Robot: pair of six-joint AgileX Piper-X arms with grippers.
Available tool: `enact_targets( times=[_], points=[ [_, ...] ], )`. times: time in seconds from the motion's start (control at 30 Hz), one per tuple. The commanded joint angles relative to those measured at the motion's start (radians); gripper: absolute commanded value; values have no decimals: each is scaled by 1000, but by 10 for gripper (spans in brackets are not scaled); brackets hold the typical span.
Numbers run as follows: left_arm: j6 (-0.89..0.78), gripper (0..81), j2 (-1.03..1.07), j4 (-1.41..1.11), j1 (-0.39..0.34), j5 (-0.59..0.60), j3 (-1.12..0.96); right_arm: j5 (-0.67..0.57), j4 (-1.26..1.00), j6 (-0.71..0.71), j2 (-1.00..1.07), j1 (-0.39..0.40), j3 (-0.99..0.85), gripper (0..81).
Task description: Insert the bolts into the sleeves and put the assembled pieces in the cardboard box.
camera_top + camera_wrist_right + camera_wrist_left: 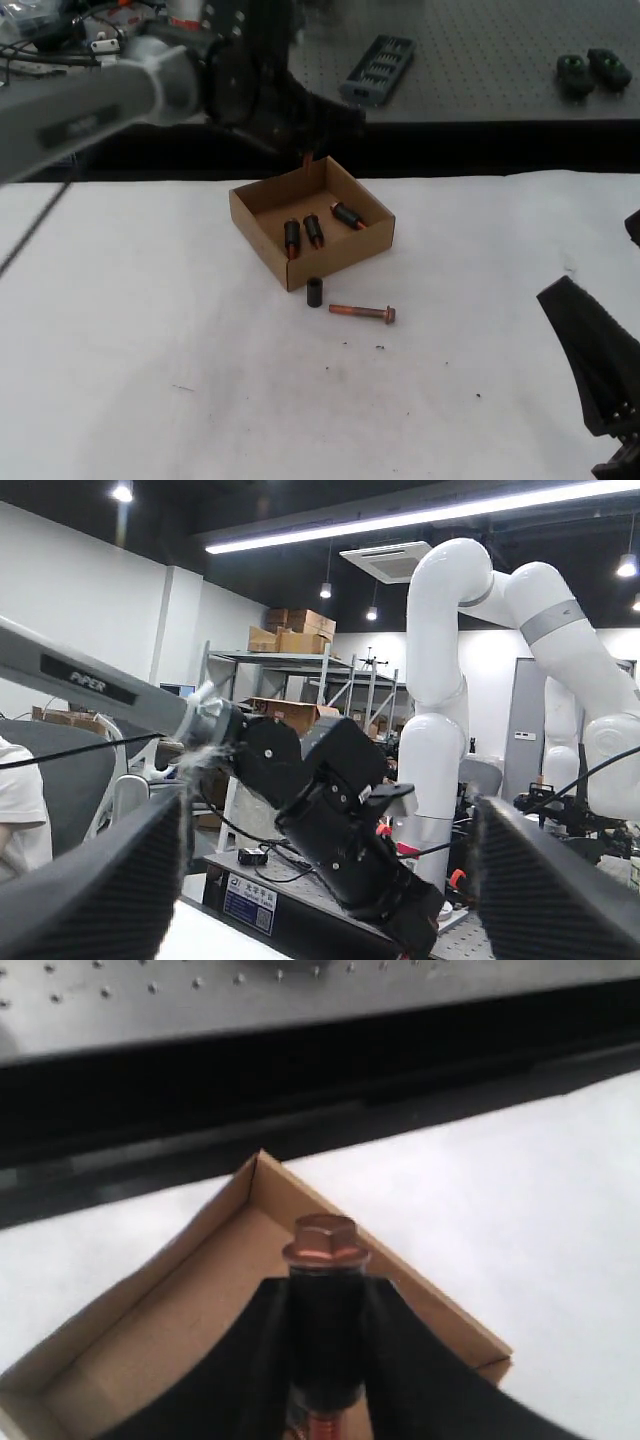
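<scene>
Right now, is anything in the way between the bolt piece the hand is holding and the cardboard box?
Nothing visible is. The left hand grips the assembled piece right above the cardboard box, at its far corner, and the cardboard there looks bare. The three finished pieces lie elsewhere in the box, away from that corner.

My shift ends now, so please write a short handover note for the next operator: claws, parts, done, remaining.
Left claw: shut on an assembled piece, above the cardboard box's far corner.
Right claw: open, holding nothing, at the bench's near right.
Done: three assembled pieces lie in the box.
To do: drop the held piece in; then join the loose bolt and loose sleeve, apart on the bench before the box, and box them.
</scene>
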Motion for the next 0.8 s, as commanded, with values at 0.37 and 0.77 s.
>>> enact_targets(
  times=[0.37,0.77],
  points=[
    [47,6,187,175,1,-6,-177,67,-53,38,-2,-4,-1,580],
    [168,6,187,207,1,19,-175,67,-53,38,-2,-4,-1,580]
  ],
)
